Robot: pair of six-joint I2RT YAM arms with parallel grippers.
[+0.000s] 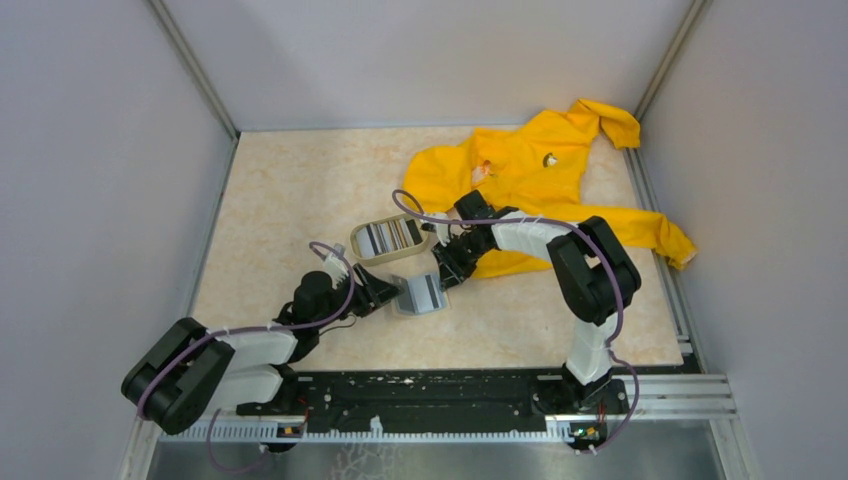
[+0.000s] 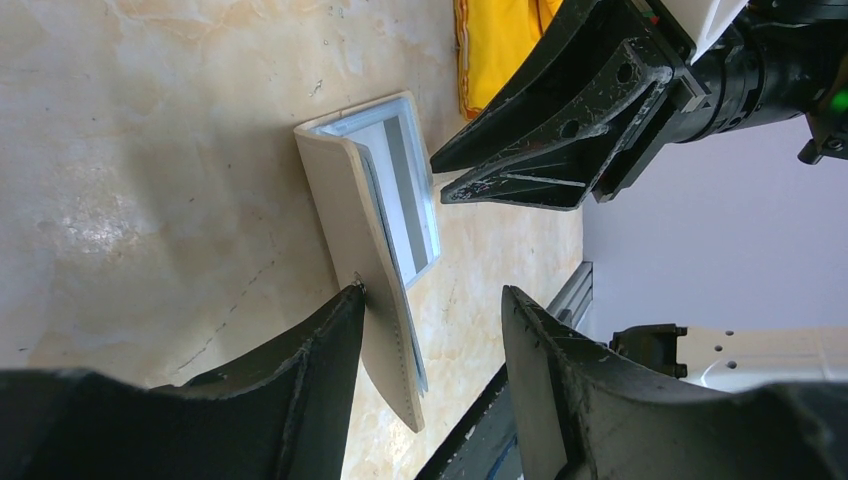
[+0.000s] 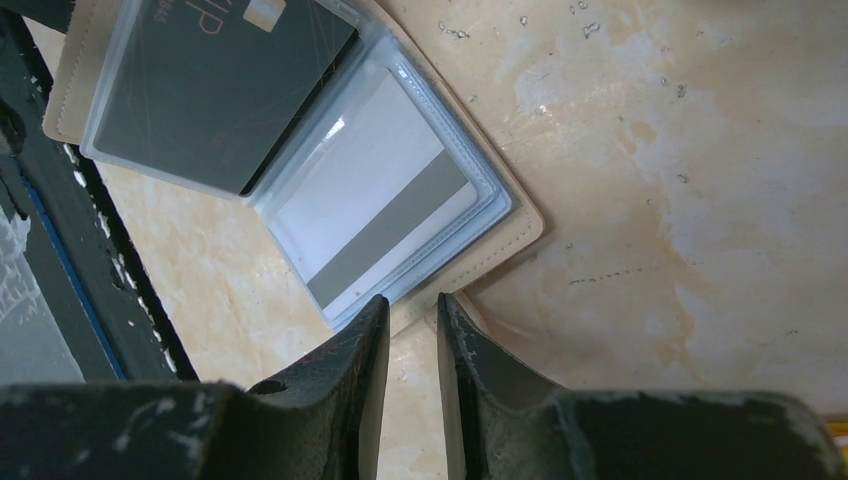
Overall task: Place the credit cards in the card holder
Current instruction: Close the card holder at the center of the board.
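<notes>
The beige card holder lies open on the table, its clear sleeves facing up. In the right wrist view a dark grey card sits in one sleeve and a light card with a grey stripe sits in the other. My right gripper hovers at the holder's corner, nearly shut with a narrow gap and nothing in it; it also shows in the left wrist view. My left gripper is open, with the holder's raised cover between its fingers, touching one fingertip.
A beige oval tray with striped contents stands just behind the holder. A yellow jacket is spread over the back right of the table. Grey walls close in the left, back and right sides.
</notes>
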